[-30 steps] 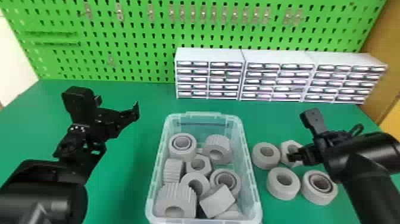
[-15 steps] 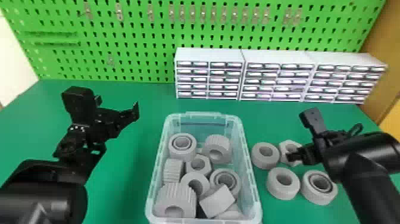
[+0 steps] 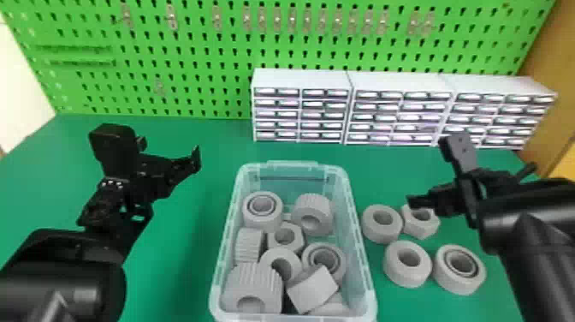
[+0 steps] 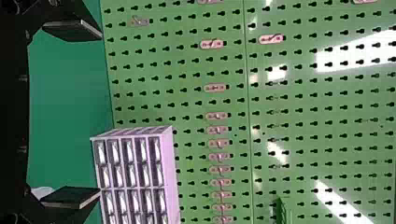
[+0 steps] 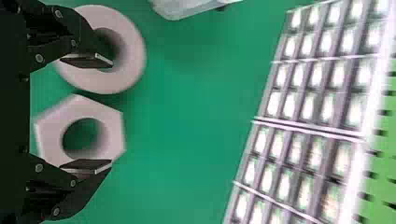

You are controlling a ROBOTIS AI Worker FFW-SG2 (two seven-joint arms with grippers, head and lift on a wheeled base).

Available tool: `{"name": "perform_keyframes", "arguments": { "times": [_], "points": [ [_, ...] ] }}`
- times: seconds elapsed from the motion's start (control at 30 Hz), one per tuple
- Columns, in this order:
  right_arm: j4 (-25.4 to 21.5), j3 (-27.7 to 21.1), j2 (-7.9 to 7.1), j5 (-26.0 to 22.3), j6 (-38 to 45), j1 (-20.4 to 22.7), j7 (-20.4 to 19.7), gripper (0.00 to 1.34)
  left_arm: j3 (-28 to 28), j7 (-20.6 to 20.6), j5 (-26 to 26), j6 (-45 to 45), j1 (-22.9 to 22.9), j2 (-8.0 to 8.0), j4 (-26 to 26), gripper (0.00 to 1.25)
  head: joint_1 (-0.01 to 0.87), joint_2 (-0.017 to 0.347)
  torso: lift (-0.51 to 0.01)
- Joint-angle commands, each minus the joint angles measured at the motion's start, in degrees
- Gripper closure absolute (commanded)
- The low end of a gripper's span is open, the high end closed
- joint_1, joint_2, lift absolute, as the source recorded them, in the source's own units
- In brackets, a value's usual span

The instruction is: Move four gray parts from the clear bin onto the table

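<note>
Head view | right hand [image 3: 470, 185]: spread, near hexagonal gray part [image 3: 421, 230] | left hand [image 3: 170, 152]: spread

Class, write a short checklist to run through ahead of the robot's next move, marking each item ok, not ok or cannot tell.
1. Four gray parts on the table: ok; two plain rings, a hexagonal part and a double-ringed part, right of the clear bin.
2. Right end effector empty: ok; fingers apart, nothing gripped.
3. Right end effector away from the laid-out parts: not ok; it is over the hexagonal part and a plain ring.
4. Its height above them: cannot tell.
5. Left end effector empty: ok; fingers apart, left of the bin.
</note>
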Motion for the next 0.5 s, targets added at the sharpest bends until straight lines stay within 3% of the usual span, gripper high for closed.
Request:
{"name": "perform_keyframes", "arguments": {
  "times": [0.0, 0.1, 0.27, 0.47],
  "points": [
    [-5.7, -2.9, 1.06, -2.5, -2.4, 2.0, -2.5, 0.49, 0.0, 0.0, 0.2, -0.2, 0.0, 0.00, 0.0, 0.11, 0.678, 0.034, -0.050],
    [-8.5, -4.6, 1.50, -5.1, -4.2, 3.0, -5.1, 0.49, 0.1, 0.0, 0.2, -0.3, 0.0, 0.00, 0.0, 0.11, 0.678, 0.034, -0.050],
    [-12.6, -6.5, 1.76, -6.8, -6.0, 4.6, -6.1, 0.49, 0.2, 0.0, 0.2, -0.9, -0.4, 0.00, -0.1, 0.11, 0.678, 0.034, -0.050],
    [-16.8, -11.2, 2.46, -14.1, -11.6, 9.0, -10.0, 0.49, 1.1, 0.0, 0.1, -1.9, -0.5, -0.27, -1.2, 0.11, 0.678, 0.034, -0.050]
  ]
}}
